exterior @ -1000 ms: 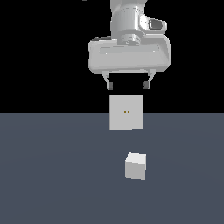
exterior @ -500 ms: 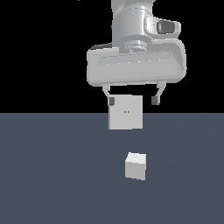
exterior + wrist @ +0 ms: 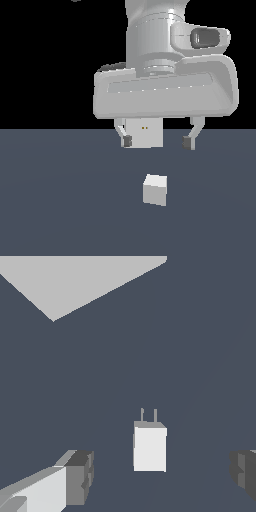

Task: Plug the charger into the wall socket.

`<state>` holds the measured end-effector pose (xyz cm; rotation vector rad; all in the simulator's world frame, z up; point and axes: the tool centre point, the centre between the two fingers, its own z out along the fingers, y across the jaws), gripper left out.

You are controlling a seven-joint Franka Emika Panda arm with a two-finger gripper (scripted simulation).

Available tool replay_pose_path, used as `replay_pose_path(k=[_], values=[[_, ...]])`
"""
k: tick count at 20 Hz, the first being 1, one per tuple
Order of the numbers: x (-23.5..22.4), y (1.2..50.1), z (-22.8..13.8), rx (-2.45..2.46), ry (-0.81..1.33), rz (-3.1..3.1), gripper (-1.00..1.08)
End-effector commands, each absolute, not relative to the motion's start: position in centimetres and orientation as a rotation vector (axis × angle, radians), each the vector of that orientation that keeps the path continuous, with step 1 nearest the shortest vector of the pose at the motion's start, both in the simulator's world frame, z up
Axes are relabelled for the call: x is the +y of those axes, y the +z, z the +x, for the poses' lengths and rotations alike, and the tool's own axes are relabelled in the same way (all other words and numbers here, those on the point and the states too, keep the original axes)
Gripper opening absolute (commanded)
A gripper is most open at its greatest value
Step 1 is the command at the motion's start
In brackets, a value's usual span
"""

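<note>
The charger (image 3: 155, 189) is a small white cube lying on the dark grey floor; in the wrist view (image 3: 149, 447) it shows two thin prongs sticking out of one end. The wall socket (image 3: 145, 133) is an upright white slab with two yellowish dots, standing behind the charger and partly hidden by my hand. My gripper (image 3: 157, 142) is open and empty, hanging above the charger and in front of the socket. Its two dark fingertips (image 3: 80, 476) stand wide apart, one on either side of the charger in the wrist view.
The dark grey floor (image 3: 55, 210) spreads all around the charger. A large pale slab (image 3: 75, 278) fills one corner of the wrist view. The background above the floor is black.
My gripper has come down and toward the camera, and now looms larger and covers the top of the socket. The charger and the socket have not moved.
</note>
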<state>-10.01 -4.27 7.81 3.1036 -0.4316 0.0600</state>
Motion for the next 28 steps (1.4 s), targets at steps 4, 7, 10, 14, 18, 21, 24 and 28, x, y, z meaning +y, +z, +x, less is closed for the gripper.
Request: replay_pose_path(k=[4,7,10,14,18,21,24,28], values=[[-4.1,6.5,-11.1,-0.473,0.065,3.098,1.00],[-4.1,6.3,-11.3,-0.480,0.066,3.097,1.00],[-4.1,6.3,-11.3,-0.477,0.064,3.097,1.00],[-4.1,5.6,-11.3,-0.477,0.064,3.097,1.00],[-4.1,4.2,-11.4,-0.479,0.065,3.097,1.00],[-4.0,2.8,-11.4,-0.479,0.065,3.097,1.00],[-4.0,1.8,-11.4,-0.480,0.066,3.097,1.00],[-4.0,1.2,-11.4,-0.481,0.066,3.097,1.00]])
